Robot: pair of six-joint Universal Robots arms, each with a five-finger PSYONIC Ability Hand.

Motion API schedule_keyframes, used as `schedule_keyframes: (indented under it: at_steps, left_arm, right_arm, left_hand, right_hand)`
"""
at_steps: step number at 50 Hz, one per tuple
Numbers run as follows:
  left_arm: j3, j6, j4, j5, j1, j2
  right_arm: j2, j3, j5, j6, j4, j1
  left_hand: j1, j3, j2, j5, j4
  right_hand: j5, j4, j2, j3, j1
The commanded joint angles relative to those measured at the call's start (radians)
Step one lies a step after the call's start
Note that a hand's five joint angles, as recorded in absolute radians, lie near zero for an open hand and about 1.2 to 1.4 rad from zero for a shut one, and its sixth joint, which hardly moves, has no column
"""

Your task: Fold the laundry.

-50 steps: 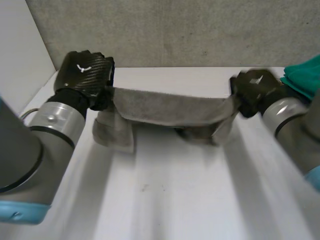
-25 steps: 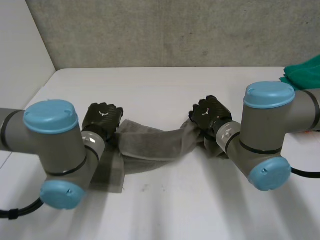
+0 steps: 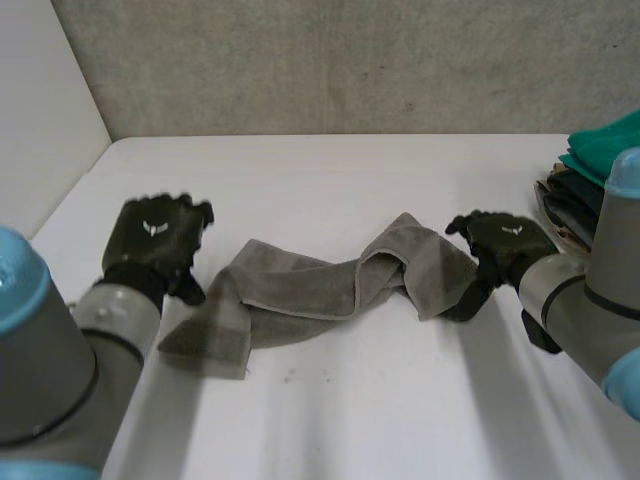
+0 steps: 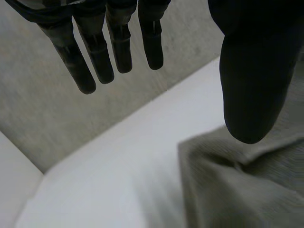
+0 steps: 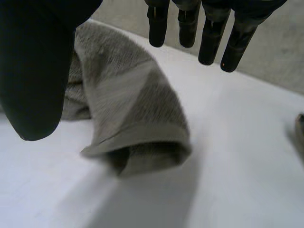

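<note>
So the left hand (image 3: 155, 240) is wide open, holding nothing. In its wrist view the fingers (image 4: 109, 47) hang straight and spread, and the fat rounded thumb sits well apart from them. It's black, with a carbon-weave look on the back, and it hovers just beside the left end of the grey towel (image 3: 330, 285). It's the same deal on the other side: the right hand (image 3: 500, 245) is also wide open and empty. Its slim fingers (image 5: 209, 38) point straight out over the cloth with the thumb off to the side, right next to the towel's right end. I can't tell from the head view if it's actually brushing the fabric. The towel itself is fuzzy terry stuff lying in a long rumpled band across the white table (image 3: 350, 400) between the two hands. The left end lies mostly flat as a squarish flap, the middle is bunched into a twisted ridge, and the right end is doubled over on itself. In the right wrist view that end (image 5: 128, 109) curls under into a soft rolled loop with a thicker hemmed edge, and you can see the ribbed nap. Over past the right arm there's a pile of dark clothes (image 3: 565, 205) with a teal-green cloth (image 3: 605, 145) on top. A rough, speckled concrete wall (image 3: 350, 60) runs behind the table.
</note>
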Motion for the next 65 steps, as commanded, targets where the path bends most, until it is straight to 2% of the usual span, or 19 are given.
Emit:
schedule_keyframes:
  at_steps: [1,11,20,27,29,31,32,33,36,42,45,48,53,54,61,65]
  left_arm:
    - [-0.068,-0.102,0.004,-0.075,-0.057,-0.083]
    - [-0.054,-0.11,0.027,-0.089,-0.067,-0.226]
    - [0.001,-0.099,0.086,-0.09,-0.044,-0.317]
    - [0.051,-0.098,0.088,-0.087,-0.013,-0.389]
    - [0.061,-0.098,0.093,-0.086,-0.005,-0.397]
    - [0.068,-0.098,0.105,-0.086,0.005,-0.397]
    - [0.068,-0.098,0.111,-0.086,0.01,-0.394]
    - [0.068,-0.098,0.125,-0.084,0.019,-0.387]
    - [0.068,-0.095,0.129,-0.083,0.03,-0.352]
    - [0.058,-0.059,0.126,-0.053,0.053,-0.211]
    - [0.056,-0.04,0.103,-0.014,0.068,-0.108]
    - [0.061,-0.027,0.053,0.042,0.108,-0.012]
    - [0.081,-0.026,-0.085,0.166,0.199,0.083]
    - [0.091,-0.027,-0.135,0.218,0.238,0.102]
    - [0.13,-0.03,-0.301,0.394,0.399,0.102]
    - [0.142,-0.027,-0.334,0.453,0.438,0.039]
  right_arm:
    - [0.083,0.023,-0.026,0.014,-0.121,0.012]
    - [0.247,-0.046,-0.009,-0.012,-0.211,0.046]
    - [0.335,-0.124,-0.009,-0.138,-0.317,0.055]
    - [0.434,-0.234,0.007,-0.159,-0.33,0.06]
    - [0.453,-0.253,0.011,-0.161,-0.33,0.06]
    - [0.477,-0.281,0.02,-0.168,-0.333,0.06]
    - [0.489,-0.3,0.026,-0.176,-0.333,0.06]
    - [0.496,-0.308,0.031,-0.179,-0.333,0.06]
    - [0.496,-0.33,0.054,-0.182,-0.342,0.058]
    - [0.38,-0.322,0.062,-0.176,-0.339,0.056]
    - [0.313,-0.313,0.06,-0.176,-0.327,0.047]
    - [0.226,-0.304,0.024,-0.188,-0.262,0.021]
    - [0.106,-0.319,-0.081,-0.257,-0.069,-0.075]
    - [0.073,-0.327,-0.117,-0.288,-0.003,-0.112]
    - [0.019,-0.377,-0.179,-0.4,0.228,-0.216]
    - [0.032,-0.39,-0.182,-0.466,0.333,-0.238]
  left_hand:
    - [0.037,0.046,0.049,0.063,0.059]
    - [0.034,0.043,0.047,0.061,0.056]
    - [0.078,0.087,0.09,0.104,0.1]
    - [0.38,0.389,0.393,0.407,0.403]
    - [0.559,0.568,0.571,0.585,0.581]
    - [0.729,0.738,0.741,0.755,0.751]
    - [0.803,0.811,0.815,0.829,0.825]
    - [0.969,0.977,0.981,0.995,0.991]
    - [0.97,0.979,0.983,0.997,0.993]
    - [0.97,0.979,0.983,0.997,0.993]
    - [0.97,0.979,0.983,0.997,0.993]
    - [0.97,0.979,0.983,0.997,0.993]
    - [0.97,0.979,0.983,0.997,0.993]
    - [0.97,0.979,0.983,0.997,0.993]
    - [0.97,0.979,0.983,0.997,0.993]
    - [0.97,0.979,0.983,0.997,0.993]
  right_hand:
    - [0.202,0.214,0.221,0.208,0.253]
    - [0.182,0.193,0.201,0.187,0.233]
    - [0.161,0.173,0.18,0.167,0.212]
    - [0.202,0.214,0.221,0.208,0.253]
    - [0.226,0.237,0.245,0.231,0.277]
    - [0.322,0.334,0.341,0.328,0.373]
    - [0.471,0.482,0.49,0.476,0.522]
    - [0.58,0.592,0.599,0.586,0.631]
    - [1.085,1.096,1.104,1.09,1.136]
    - [1.138,1.149,1.157,1.143,1.189]
    - [1.138,1.149,1.157,1.143,1.189]
    - [1.138,1.149,1.157,1.143,1.189]
    - [1.138,1.149,1.157,1.143,1.189]
    - [1.138,1.149,1.157,1.143,1.189]
    - [1.138,1.149,1.157,1.143,1.189]
    - [1.138,1.149,1.157,1.143,1.189]
